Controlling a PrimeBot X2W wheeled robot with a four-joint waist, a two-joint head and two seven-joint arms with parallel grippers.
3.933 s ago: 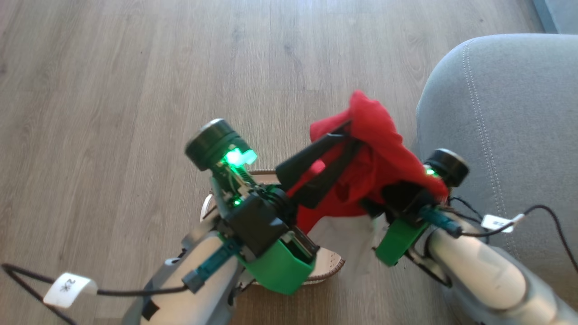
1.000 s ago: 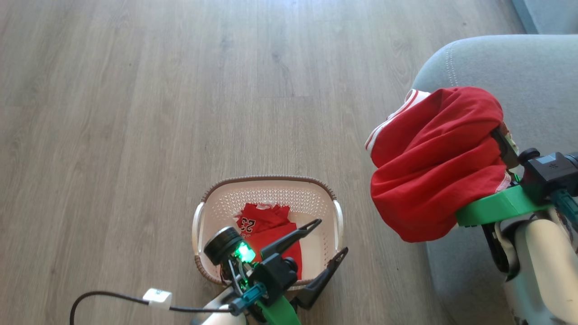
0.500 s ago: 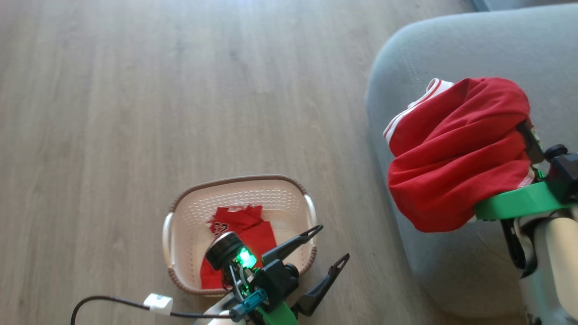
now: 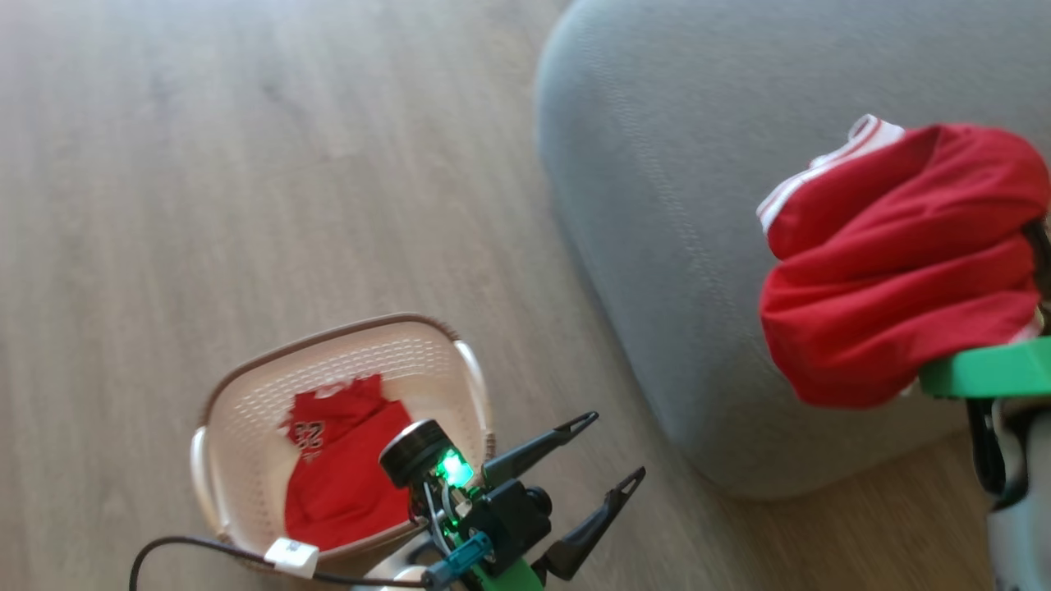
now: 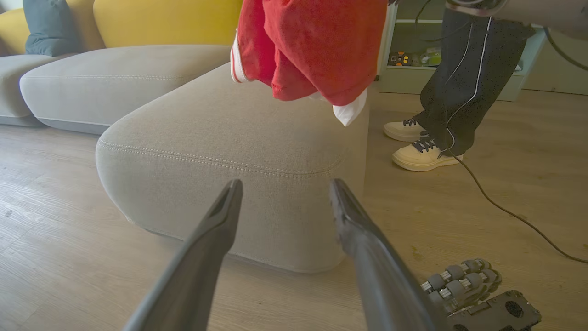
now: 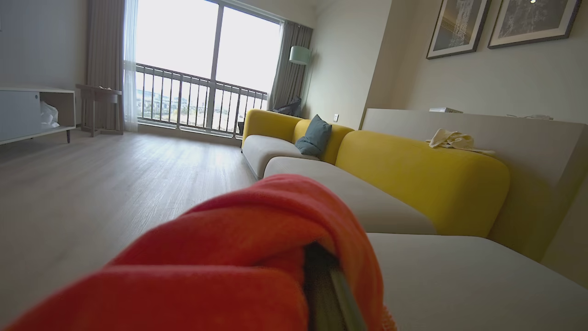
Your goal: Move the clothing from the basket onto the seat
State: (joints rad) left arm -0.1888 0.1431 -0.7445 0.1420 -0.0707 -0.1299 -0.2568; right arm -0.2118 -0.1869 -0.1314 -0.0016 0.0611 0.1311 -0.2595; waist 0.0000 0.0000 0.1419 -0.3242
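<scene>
Overhead, the left pincer (image 4: 614, 447) stands spread near the basket (image 4: 328, 332), where a numbered red jersey (image 4: 337, 484) lies. From the left wrist, another red garment (image 5: 312, 46) hangs above the seat (image 5: 206, 138). From the right wrist, the right pincer (image 6: 324, 276), pressed together, pinches that garment.

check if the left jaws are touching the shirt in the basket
Apart. In the head view the left gripper holds its jaws open over the floor, right of the basket, clear of the shirt inside.
</scene>
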